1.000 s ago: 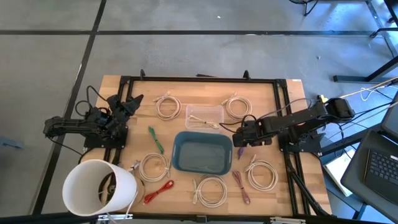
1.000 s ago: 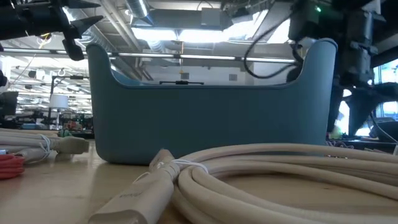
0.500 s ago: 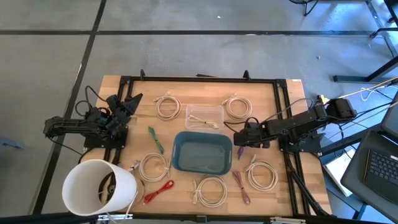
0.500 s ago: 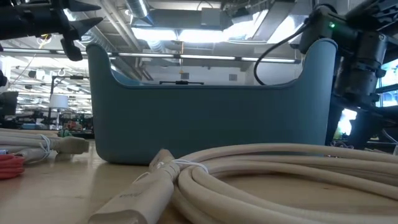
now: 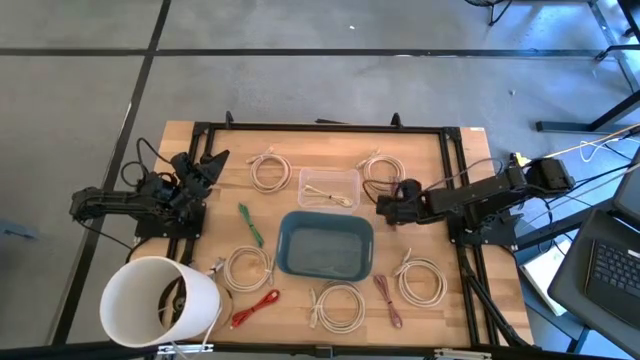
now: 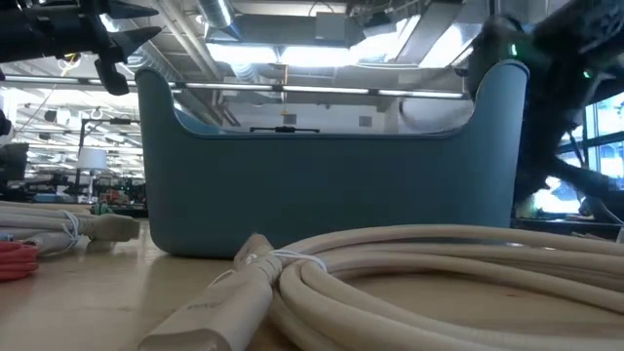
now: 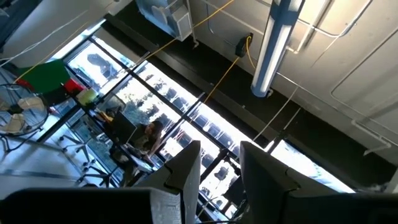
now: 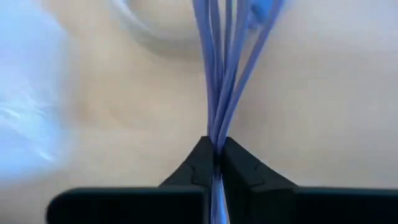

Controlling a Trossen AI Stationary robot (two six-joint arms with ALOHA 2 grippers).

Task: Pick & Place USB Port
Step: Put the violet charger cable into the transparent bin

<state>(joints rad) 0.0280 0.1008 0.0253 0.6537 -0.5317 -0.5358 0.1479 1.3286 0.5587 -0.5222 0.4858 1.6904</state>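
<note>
My right gripper (image 5: 384, 207) hangs just off the far right corner of the blue bin (image 5: 325, 246), shut on a purple USB cable bundle (image 8: 217, 74). The cable shows best in the right wrist view, as several thin strands running away from the fingertips; in the high view the gripper partly hides it. In the low view this arm (image 6: 561, 107) is a dark blur to the right of the bin. My left gripper (image 5: 212, 163) waits at the table's left edge, tipped upward, its fingers (image 7: 186, 177) standing apart with nothing between them. My right gripper pinches several strands of the purple cable (image 8: 215, 144) together between its two fingertips. The fingers slant down toward the table and lie along the strands, which run straight out past the tips. Whether the cable's far end rests on the table I cannot tell.
A clear tray (image 5: 330, 187) lies beyond the bin. White cable coils (image 5: 421, 280) (image 5: 338, 306) (image 5: 248, 267) (image 5: 269, 171) (image 5: 381, 172) ring it, with a green cable (image 5: 250, 223), a red one (image 5: 255, 306) and another purple one (image 5: 388, 299). A white bucket (image 5: 160, 300) stands near left.
My right gripper has turned at the wrist, tipped further downward and shut on the purple cable. It has then shifted toward the table's far edge. The cable no longer lies on the wood to the right of the bin, where it lay half a second ago.
</note>
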